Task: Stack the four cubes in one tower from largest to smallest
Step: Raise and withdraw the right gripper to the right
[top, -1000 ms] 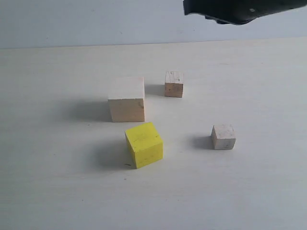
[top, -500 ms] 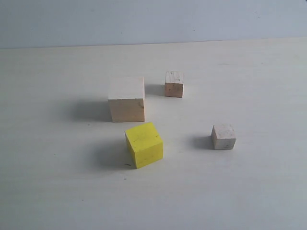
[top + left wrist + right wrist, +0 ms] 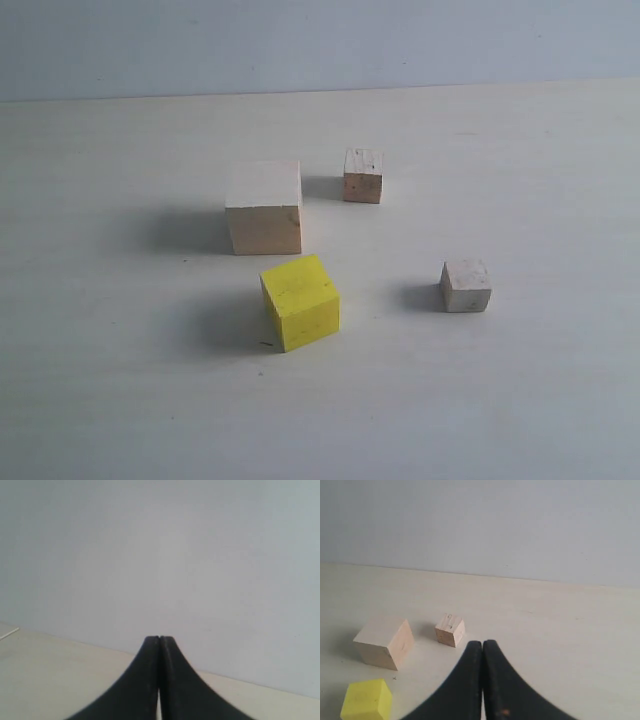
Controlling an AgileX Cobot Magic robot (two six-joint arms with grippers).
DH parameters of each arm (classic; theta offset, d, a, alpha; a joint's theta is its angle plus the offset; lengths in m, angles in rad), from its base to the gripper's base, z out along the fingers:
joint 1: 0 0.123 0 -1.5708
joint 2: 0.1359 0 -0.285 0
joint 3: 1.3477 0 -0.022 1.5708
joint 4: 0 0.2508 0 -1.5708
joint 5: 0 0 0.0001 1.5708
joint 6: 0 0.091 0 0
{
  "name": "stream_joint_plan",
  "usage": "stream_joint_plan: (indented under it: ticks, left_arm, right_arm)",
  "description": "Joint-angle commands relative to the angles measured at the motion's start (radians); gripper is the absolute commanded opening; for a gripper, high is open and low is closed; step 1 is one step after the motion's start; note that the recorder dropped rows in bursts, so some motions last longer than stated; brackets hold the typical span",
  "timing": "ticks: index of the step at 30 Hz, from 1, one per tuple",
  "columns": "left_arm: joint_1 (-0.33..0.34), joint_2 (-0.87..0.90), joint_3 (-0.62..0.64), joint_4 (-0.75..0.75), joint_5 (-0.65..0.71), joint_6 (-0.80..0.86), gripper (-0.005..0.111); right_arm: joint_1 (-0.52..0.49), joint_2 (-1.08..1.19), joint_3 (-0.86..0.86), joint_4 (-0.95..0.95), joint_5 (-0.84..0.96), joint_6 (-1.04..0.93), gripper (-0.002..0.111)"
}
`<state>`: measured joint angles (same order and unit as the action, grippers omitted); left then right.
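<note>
Four cubes stand apart on the pale table (image 3: 120, 400), none stacked. The large pale wood cube (image 3: 264, 207) (image 3: 384, 644) is at the middle, with the yellow cube (image 3: 300, 301) (image 3: 366, 700) just in front of it. One small cube (image 3: 363, 176) (image 3: 450, 629) sits behind and right of the large one; the other small cube (image 3: 466, 285) lies further right and nearer. Neither arm shows in the exterior view. My right gripper (image 3: 482, 642) is shut and empty, held off from the cubes. My left gripper (image 3: 159, 638) is shut and empty, facing the wall.
A plain grey-blue wall (image 3: 320, 45) rises behind the table's far edge. Shadows fall to the left of each cube.
A dark arm part at the top right of the exterior view one second ago has left that view. The cubes have not moved.
</note>
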<state>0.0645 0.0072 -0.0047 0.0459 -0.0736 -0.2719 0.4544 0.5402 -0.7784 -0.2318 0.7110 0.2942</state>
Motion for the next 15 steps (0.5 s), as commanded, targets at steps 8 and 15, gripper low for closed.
stream_joint_plan:
  ticks: [8,15]
  left_arm:
    - [-0.245,0.255,-0.229,0.071,0.017,-0.043,0.0]
    - [-0.457,0.518,-0.412,0.178,0.125,-0.039,0.0]
  right_arm:
    - [-0.001,-0.12,0.005,-0.005,0.043,-0.041,0.0]
    - [-0.001,-0.122,0.005,-0.005,0.097,-0.041,0.0]
